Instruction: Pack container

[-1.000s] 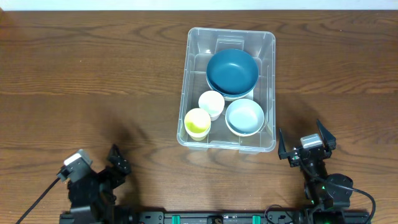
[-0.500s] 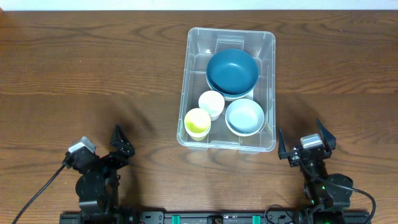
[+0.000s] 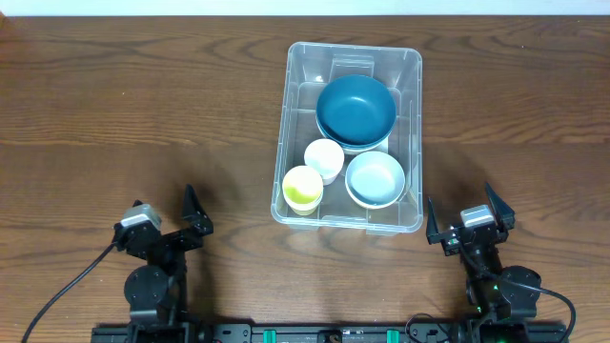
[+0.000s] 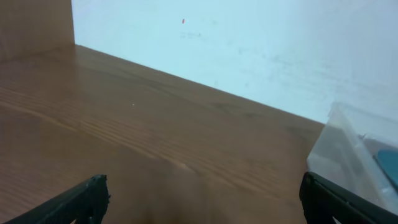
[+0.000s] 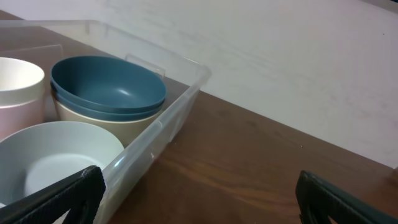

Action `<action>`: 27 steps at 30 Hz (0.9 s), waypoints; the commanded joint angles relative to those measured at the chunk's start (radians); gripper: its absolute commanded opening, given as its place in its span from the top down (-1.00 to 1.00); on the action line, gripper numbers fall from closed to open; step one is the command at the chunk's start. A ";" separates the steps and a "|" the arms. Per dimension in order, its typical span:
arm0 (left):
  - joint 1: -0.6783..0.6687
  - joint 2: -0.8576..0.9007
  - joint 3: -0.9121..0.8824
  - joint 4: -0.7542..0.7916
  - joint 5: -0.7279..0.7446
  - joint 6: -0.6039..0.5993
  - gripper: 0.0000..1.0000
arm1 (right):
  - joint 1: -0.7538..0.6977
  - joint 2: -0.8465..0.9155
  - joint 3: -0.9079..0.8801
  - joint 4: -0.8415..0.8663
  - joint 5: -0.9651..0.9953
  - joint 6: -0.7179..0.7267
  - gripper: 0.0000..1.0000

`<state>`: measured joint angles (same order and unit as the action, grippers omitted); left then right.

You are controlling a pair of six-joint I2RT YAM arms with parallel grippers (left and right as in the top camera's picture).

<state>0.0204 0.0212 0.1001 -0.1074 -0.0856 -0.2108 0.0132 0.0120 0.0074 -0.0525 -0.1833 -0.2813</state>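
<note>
Left gripper and right gripper spread wide, empty.
Both short of the container ahead (bowls nested inside, saving room), packing likely done.

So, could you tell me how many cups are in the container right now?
At least 3: a white cup nested in a pink one near the container's middle, beside the light blue bowl, and a yellow-green cup in its near-left corner. Another could be nested unseen.

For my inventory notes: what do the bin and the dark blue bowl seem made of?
The container looks like clear glossy plastic: the table shows through it. The dark blue bowl is smooth with a soft sheen; plastic or glazed ceramic, I cannot tell.
</note>
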 commanded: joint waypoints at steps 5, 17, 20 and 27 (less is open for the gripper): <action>-0.005 -0.019 -0.034 0.012 0.000 0.091 -0.96 | -0.008 -0.006 -0.002 -0.004 0.002 -0.011 -0.99; -0.007 -0.019 -0.096 0.039 0.060 0.208 -0.96 | -0.008 -0.006 -0.002 -0.004 0.002 -0.011 -0.98; -0.007 -0.019 -0.096 0.039 0.060 0.219 -0.96 | -0.008 -0.006 -0.002 -0.004 0.002 -0.011 -0.99; -0.007 -0.019 -0.096 0.039 0.060 0.225 -0.96 | -0.008 -0.006 -0.002 -0.004 0.002 -0.011 -0.99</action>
<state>0.0174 0.0101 0.0402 -0.0589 -0.0326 -0.0025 0.0132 0.0120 0.0074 -0.0525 -0.1837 -0.2813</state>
